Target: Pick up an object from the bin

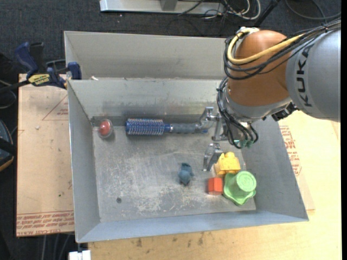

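My gripper (212, 157) hangs low over the right part of the bin, under the orange cover, its metal fingers pointing down with a wide gap between them and nothing held. Just right of the fingertips lies a yellow block (228, 162). Below it sit a small orange cube (214, 185) and a green cup-like piece (239, 187). A small blue-grey lump (185, 174) rests on the floor to the left of the fingers.
A blue hairbrush (154, 127) with a grey handle lies along the back wall, its handle end near the gripper. A red ball (105, 127) sits in the back left corner. The arm enters from the right.
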Robot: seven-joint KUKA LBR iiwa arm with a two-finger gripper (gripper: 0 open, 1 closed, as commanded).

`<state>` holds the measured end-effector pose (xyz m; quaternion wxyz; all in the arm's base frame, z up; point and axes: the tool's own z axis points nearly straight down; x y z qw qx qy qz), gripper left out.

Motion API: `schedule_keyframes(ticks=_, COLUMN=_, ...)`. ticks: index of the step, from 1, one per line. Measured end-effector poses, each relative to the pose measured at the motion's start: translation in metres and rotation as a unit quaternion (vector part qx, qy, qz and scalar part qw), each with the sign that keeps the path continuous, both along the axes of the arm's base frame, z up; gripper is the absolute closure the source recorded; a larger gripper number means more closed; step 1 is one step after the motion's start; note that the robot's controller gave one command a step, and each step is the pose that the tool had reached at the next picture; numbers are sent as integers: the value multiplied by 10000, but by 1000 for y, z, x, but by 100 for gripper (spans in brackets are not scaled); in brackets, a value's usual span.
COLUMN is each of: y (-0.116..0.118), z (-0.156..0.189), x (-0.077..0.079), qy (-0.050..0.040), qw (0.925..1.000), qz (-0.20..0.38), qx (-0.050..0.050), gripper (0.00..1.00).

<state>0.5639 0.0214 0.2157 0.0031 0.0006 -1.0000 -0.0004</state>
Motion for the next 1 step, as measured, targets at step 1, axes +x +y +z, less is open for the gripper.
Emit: schedule_keyframes(ticks=1, y=-27, z=-144, x=-61, qy=-78, qw=9997, qz=226, qx=7, gripper=0)
